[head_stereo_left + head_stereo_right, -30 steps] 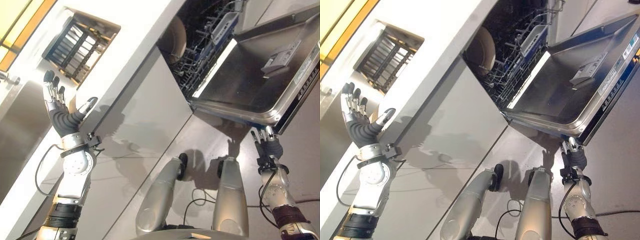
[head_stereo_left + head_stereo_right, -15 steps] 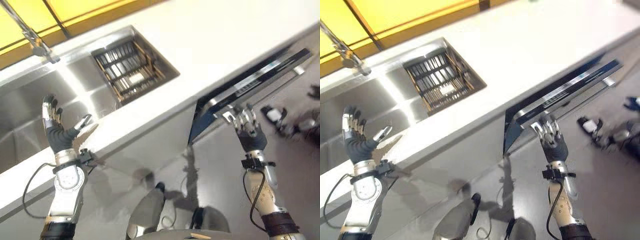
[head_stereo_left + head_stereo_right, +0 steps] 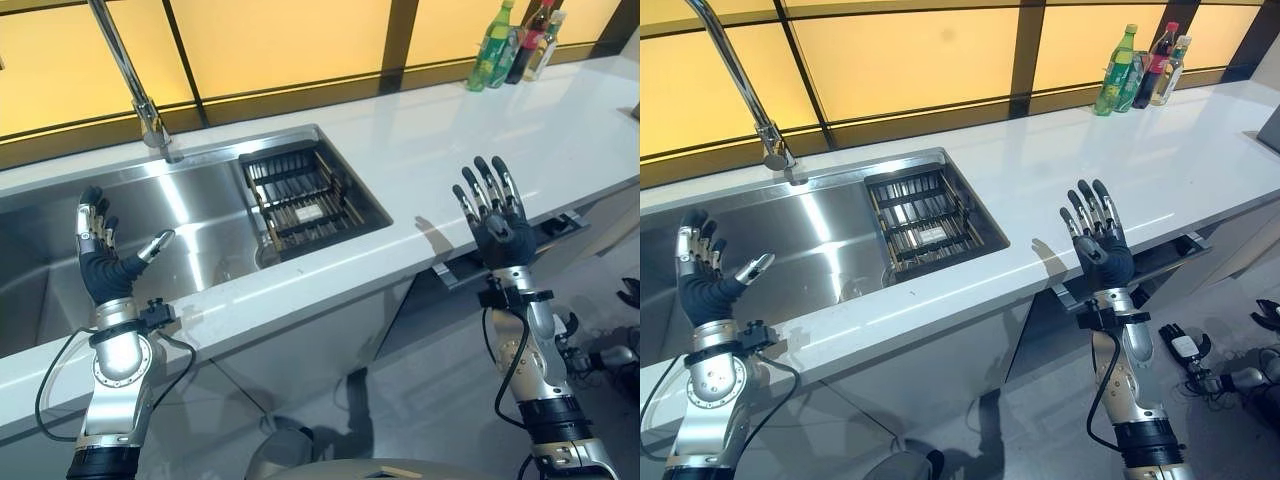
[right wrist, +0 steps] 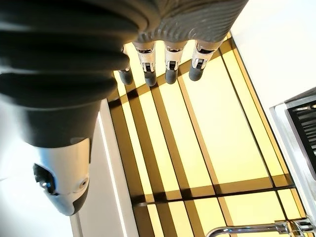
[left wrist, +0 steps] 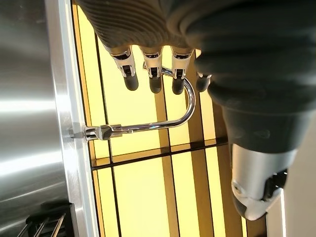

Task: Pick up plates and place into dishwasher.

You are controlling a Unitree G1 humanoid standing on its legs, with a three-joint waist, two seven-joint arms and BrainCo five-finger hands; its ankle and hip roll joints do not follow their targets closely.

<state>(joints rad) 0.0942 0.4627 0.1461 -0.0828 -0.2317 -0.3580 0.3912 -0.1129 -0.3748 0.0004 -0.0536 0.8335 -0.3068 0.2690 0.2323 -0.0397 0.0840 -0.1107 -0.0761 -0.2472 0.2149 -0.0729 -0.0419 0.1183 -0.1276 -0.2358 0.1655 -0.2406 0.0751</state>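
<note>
Dishwasher door (image 3: 510, 250) shows under the bench (image 3: 470, 150) edge by my right hand (image 3: 497, 228). Both hands are spread and empty, my left hand (image 3: 100, 265) before the sink (image 3: 190, 215).

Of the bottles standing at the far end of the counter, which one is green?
The leftmost bottle of the group, with a yellow cap; the bottles to its right are darker, one with a red cap.

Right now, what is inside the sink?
A dark slatted rack sits in the right end of the sink. No plates are visible; the near wall hides part of the basin floor.
</note>
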